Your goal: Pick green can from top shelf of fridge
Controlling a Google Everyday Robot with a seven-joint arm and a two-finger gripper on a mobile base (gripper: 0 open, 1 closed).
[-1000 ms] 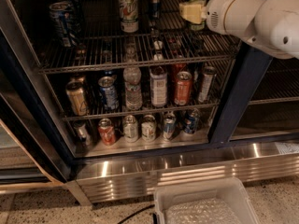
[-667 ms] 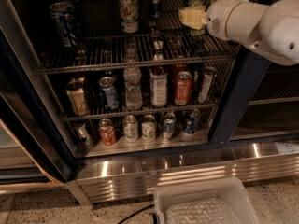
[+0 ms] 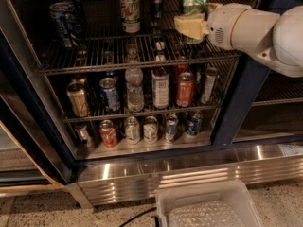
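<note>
The green can (image 3: 194,0) stands upright at the right end of the top shelf (image 3: 94,56) of the fridge (image 3: 236,93). It is shiny green with a silver lid. My gripper (image 3: 191,25), pale yellow at the end of the white arm (image 3: 255,30), reaches in from the right and sits at the can's middle, covering part of its body. The can's top and bottom show above and below the gripper.
A whitish can with a green and red label (image 3: 129,9) and blue-and-white striped cans (image 3: 64,18) stand on the same shelf to the left. Lower racks hold bottles and cans (image 3: 161,86). A clear plastic bin (image 3: 208,207) sits on the floor in front.
My gripper has shifted slightly left and lower in the view, bringing the green can along with it. The other cans have not moved.
</note>
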